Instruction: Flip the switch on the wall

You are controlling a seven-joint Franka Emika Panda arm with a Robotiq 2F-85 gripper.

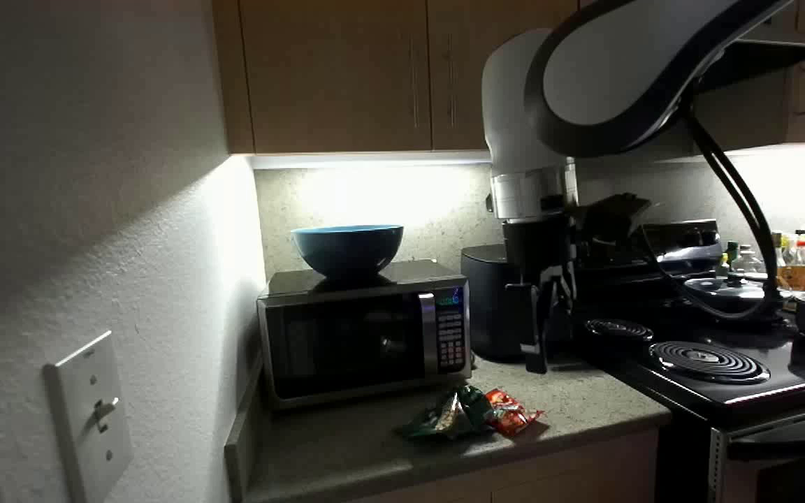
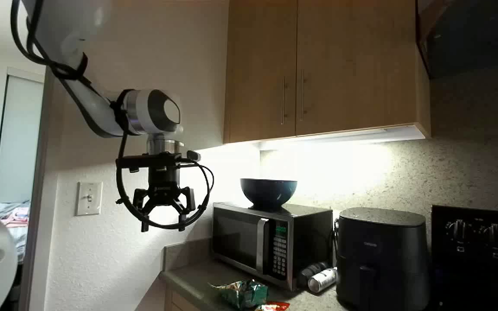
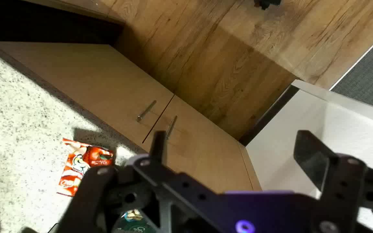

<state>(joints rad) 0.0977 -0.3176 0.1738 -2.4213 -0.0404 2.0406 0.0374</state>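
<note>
The wall switch [image 1: 106, 409] is a small white toggle on a white plate [image 1: 88, 426], at the lower left of an exterior view. The plate [image 2: 89, 198] and its toggle also show in an exterior view, left of the gripper. The switch is out of the wrist view. My gripper [image 2: 163, 226] points down, with its two black fingers spread apart and nothing between them. It hangs in the air, apart from the switch; in an exterior view the gripper [image 1: 541, 353] is far right of the plate. Both open fingers also frame the wrist view [image 3: 233, 145].
A microwave [image 1: 346, 349] with a blue bowl [image 1: 350, 248] on it stands on the counter [image 1: 346, 461] by the wall. Green [image 1: 458, 416] and red [image 1: 511, 412] snack bags lie in front. An air fryer [image 2: 381, 259] and stove [image 1: 710, 363] stand beyond. Cabinets [image 1: 332, 77] hang above.
</note>
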